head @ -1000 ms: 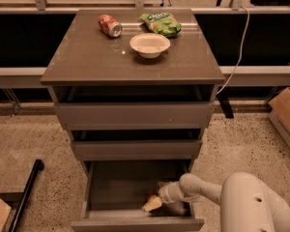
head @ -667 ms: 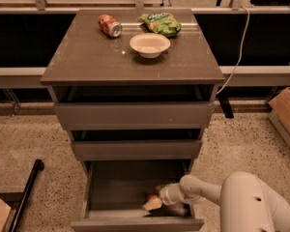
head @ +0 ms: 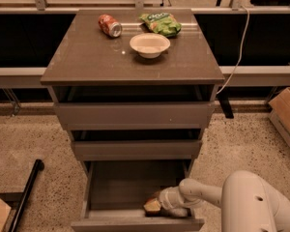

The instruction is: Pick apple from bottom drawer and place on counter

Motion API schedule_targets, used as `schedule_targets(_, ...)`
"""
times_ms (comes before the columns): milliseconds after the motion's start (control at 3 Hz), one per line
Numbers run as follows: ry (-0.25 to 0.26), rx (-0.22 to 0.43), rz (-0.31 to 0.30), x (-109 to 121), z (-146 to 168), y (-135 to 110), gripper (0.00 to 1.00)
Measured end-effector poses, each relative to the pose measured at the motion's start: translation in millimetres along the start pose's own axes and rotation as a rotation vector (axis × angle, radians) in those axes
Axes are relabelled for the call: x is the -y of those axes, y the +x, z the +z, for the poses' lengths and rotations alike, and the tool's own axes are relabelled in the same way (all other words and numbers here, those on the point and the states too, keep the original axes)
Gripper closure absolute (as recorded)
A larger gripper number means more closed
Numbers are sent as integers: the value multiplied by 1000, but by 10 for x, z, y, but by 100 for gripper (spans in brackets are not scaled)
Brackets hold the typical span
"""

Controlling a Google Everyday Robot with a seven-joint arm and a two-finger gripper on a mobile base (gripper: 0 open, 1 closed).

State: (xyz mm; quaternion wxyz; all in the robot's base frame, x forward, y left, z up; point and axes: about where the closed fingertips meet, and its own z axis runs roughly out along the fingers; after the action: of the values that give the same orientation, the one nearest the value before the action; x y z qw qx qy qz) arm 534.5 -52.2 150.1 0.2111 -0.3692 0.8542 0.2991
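Note:
The bottom drawer is pulled open at the foot of the cabinet. The apple, reddish, lies in the drawer's front right part. My gripper reaches into the drawer from the right at the end of the white arm and is right at the apple, partly covering it. The counter is the grey-brown top of the cabinet above.
On the counter stand a white bowl, a red-orange soda can lying on its side and a green chip bag. The two upper drawers stick out slightly. A cardboard box is at right, a black pole at left.

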Motion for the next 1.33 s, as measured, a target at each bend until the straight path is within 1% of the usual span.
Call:
schedule_targets(333, -15, -6, 21, -85, 36, 62, 93)
schedule_targets(667, -4, 7, 9, -114, -45, -2, 100)
schedule_targets(1000, 3, 14, -3, -112, -97, -58, 81)
schedule_targets(1333, 13, 37, -18, -83, -148, -153, 58)
